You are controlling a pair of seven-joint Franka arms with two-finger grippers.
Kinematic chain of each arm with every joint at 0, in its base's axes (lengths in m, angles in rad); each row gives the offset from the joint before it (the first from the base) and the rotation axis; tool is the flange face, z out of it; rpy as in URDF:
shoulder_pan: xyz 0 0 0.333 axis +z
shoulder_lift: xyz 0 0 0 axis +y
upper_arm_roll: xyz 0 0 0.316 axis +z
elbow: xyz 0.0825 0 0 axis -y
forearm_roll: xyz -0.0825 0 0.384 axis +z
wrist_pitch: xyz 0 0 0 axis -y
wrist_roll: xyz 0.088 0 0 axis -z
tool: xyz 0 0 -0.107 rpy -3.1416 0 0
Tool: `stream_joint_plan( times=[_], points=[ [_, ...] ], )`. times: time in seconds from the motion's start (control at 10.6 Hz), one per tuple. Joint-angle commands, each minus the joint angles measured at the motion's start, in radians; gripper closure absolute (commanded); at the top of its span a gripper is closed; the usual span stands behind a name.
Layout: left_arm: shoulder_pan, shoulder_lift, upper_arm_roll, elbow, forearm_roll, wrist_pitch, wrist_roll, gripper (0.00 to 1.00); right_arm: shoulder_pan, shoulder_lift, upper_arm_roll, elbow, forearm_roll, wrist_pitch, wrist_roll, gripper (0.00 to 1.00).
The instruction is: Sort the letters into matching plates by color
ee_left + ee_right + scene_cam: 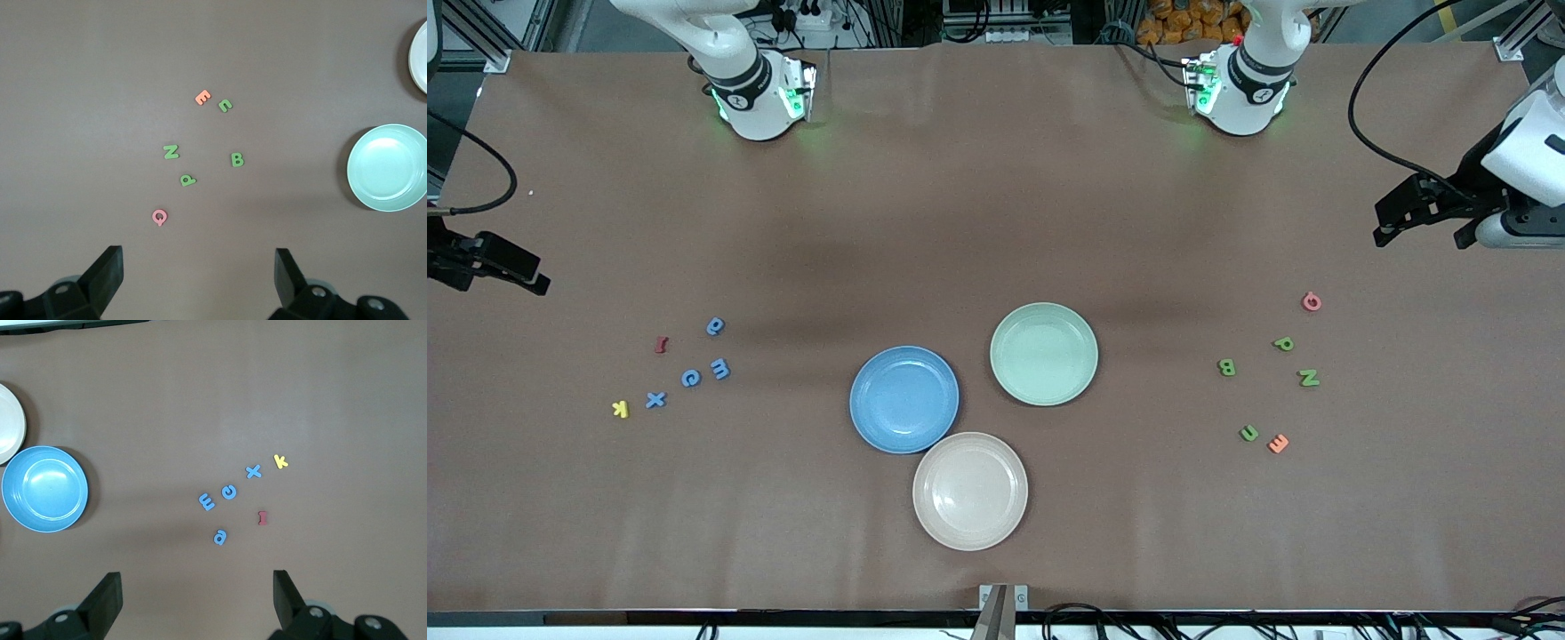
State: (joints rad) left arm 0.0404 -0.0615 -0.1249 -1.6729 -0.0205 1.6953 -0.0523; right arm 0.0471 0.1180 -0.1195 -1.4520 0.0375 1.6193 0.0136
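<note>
Several blue letters (691, 378) (228, 491) lie loose on the table toward the right arm's end. Several green letters (1283, 343) (171, 152) lie toward the left arm's end. The blue plate (904, 399) (45, 488) and the mint green plate (1044, 354) (388, 167) sit empty at mid-table, side by side. My left gripper (1421, 233) (199, 267) hangs open and empty above the table edge near the green letters. Just as open and empty, my right gripper (516, 271) (197, 587) hangs by the blue group.
A beige plate (970, 491) sits nearer the front camera, touching the blue plate. A red letter (661, 344) and a yellow one (620, 409) lie among the blue letters. A pink letter (1311, 301) and an orange one (1278, 443) lie among the green.
</note>
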Motion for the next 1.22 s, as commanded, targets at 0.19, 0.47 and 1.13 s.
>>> stream_joint_plan(
  times=[0.19, 0.47, 1.13],
  points=[
    [0.025, 0.021, 0.001, 0.006, 0.01, -0.019, -0.007, 0.0, 0.011, -0.001, -0.003, 0.004, -0.013, 0.005, 0.0, 0.0],
    [0.035, 0.061, -0.001, -0.048, -0.004, -0.025, -0.006, 0.0, 0.011, -0.001, -0.003, 0.004, -0.013, 0.004, 0.0, 0.0],
    [0.021, 0.244, -0.009, -0.172, -0.009, 0.284, -0.061, 0.0, 0.002, -0.155, 0.02, -0.648, -0.066, 0.636, 0.0, 0.0]
  ],
)
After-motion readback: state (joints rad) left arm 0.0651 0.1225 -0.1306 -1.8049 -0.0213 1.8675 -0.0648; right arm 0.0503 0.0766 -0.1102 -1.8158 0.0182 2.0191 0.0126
